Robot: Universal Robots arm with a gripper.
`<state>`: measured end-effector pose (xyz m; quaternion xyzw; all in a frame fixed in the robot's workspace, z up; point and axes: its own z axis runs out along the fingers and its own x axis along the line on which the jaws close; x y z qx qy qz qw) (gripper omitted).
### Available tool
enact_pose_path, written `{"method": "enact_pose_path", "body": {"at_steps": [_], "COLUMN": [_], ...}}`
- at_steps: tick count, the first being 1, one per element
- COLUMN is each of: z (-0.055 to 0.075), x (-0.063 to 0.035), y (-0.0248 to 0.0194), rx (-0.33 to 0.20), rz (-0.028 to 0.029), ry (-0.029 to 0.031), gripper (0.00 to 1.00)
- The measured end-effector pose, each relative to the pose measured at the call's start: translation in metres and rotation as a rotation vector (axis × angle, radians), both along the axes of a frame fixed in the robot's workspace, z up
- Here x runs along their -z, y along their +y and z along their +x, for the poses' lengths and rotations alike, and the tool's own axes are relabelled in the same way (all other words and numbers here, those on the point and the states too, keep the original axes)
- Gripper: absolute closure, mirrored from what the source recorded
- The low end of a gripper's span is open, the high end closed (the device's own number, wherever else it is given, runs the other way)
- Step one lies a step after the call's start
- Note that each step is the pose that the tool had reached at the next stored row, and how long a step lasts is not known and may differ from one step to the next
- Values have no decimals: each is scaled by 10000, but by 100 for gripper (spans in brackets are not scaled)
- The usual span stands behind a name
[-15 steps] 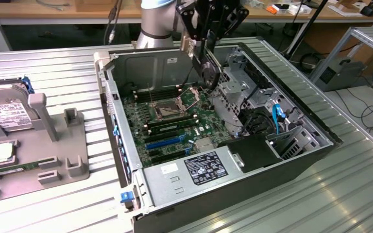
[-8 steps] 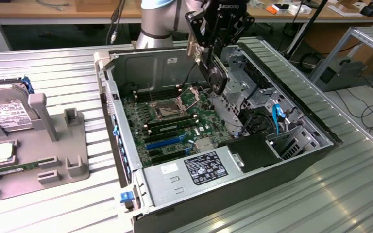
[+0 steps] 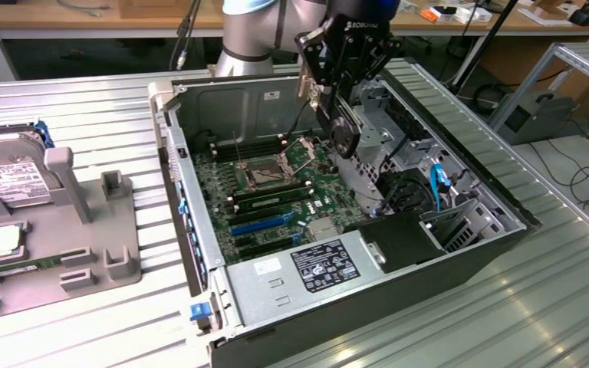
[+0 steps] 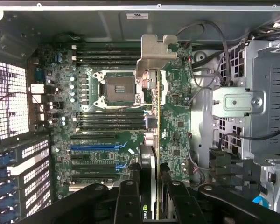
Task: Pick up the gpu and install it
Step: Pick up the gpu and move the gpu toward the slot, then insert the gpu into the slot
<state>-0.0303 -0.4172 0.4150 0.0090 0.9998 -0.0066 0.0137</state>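
Note:
My gripper (image 3: 327, 90) hangs over the open computer case (image 3: 274, 307), shut on the gpu (image 3: 342, 130). The card hangs on edge below the fingers, above the motherboard (image 3: 274, 192) and apart from it. In the wrist view the gpu (image 4: 153, 135) appears edge-on between my two black fingers (image 4: 128, 200), its silver end bracket (image 4: 156, 53) pointing away from the camera. It hovers over the board beside the CPU socket (image 4: 119, 88). The blue expansion slots (image 4: 93, 147) lie off to one side of the card.
A grey fixture tray (image 3: 80, 253) on the exterior view's left carries a silver hard drive (image 3: 8, 180). Inside the case are memory sticks (image 3: 264, 201), a power supply (image 3: 320, 264), a metal drive cage (image 4: 266, 93) and loose cables (image 3: 438, 184). The case rests on a ribbed metal table (image 3: 540, 307).

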Motion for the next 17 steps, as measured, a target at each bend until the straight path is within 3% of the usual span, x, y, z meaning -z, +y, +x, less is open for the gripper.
{"method": "enact_pose_path", "body": {"at_steps": [8, 11, 13, 17], "z": [0, 0, 0, 0], "x": [0, 0, 0, 0], "y": [0, 0, 0, 0], "rx": [-214, -644, -1278, -1783], "rz": [0, 0, 0, 1], "ry": [0, 0, 0, 0], "gripper": [73, 73, 73, 73]}}
